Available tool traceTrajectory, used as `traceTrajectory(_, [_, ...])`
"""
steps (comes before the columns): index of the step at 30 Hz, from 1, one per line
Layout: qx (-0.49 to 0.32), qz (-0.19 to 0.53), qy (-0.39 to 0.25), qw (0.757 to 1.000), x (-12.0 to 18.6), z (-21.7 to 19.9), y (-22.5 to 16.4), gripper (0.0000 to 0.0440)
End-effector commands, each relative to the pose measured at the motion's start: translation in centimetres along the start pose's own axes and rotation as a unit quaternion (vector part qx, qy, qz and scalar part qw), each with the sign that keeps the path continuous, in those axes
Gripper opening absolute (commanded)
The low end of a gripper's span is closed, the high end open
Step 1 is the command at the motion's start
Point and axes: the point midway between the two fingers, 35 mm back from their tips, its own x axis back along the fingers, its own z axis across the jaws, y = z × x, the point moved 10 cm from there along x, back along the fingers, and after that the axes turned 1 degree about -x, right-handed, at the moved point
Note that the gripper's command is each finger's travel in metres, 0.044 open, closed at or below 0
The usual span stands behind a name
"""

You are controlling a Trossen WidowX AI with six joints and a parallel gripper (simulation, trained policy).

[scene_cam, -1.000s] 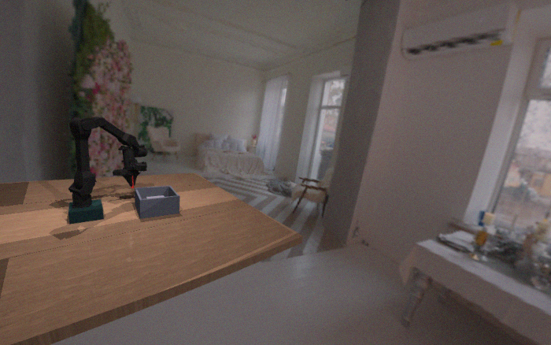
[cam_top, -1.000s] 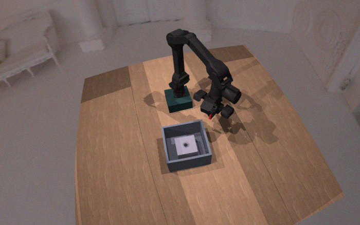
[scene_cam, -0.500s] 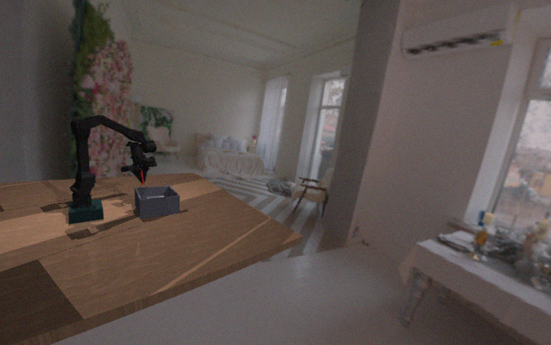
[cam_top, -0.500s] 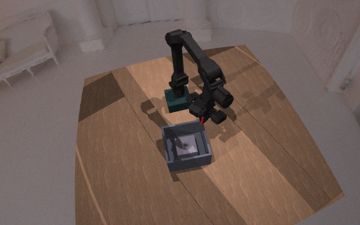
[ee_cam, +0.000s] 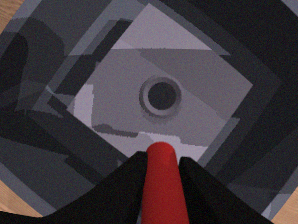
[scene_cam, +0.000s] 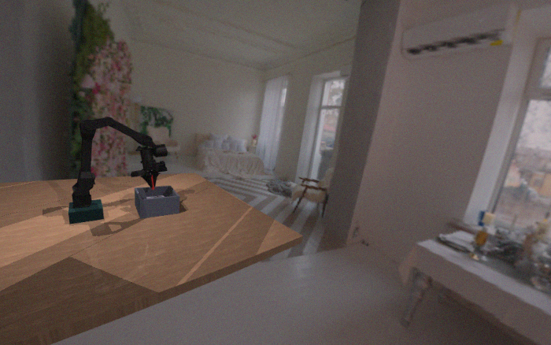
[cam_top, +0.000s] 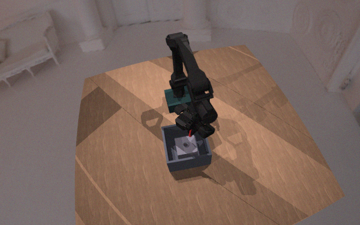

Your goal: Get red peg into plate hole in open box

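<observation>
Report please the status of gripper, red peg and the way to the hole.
Gripper shut on red peg. Peg over open box, not in hole. Nothing seen blocking hole.

plate [cam_top: 181, 149] [scene_cam: 153, 197] [ee_cam: 125, 107] in box [cam_top: 190, 165] [scene_cam: 159, 206] [ee_cam: 270, 87], box on table [cam_top: 127, 169] [scene_cam: 211, 231] [ee_cam: 7, 204]

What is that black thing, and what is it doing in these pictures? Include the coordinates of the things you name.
It's a robot arm, standing on a green block [cam_top: 172, 101] [scene_cam: 86, 213]. At its end is a gripper [cam_top: 191, 130] [scene_cam: 152, 187] [ee_cam: 162, 163], like two fingers, pinching a red peg [cam_top: 190, 133] [scene_cam: 153, 182] [ee_cam: 164, 185]. One picture looks down from above, one looks from the side of the room, and one looks from the robot's wrist. On the wooden table [cam_top: 127, 172] [scene_cam: 142, 252] sits an open box [cam_top: 189, 165] [scene_cam: 159, 206] [ee_cam: 250, 100]. Inside is a pale plate [cam_top: 183, 150] [ee_cam: 200, 75] with a round hole. The peg isn't in the hole.
</observation>
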Motion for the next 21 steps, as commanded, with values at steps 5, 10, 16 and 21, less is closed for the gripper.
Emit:
traceTrajectory(5, [0.020, 0.015, -0.002, 1.000, -2.1, 0.2, 2.0, 0.0000])
traceTrajectory(10, [0.039, 0.029, -0.003, 0.999, -3.8, 0.2, 2.6, 0.0000])
traceTrajectory(16, [0.063, 0.053, -0.008, 0.997, -5.7, 0.1, 2.8, 0.0073])
traceTrajectory(21, [0.075, 0.063, -0.008, 0.995, -6.5, 0.3, 3.6, 0.0148])
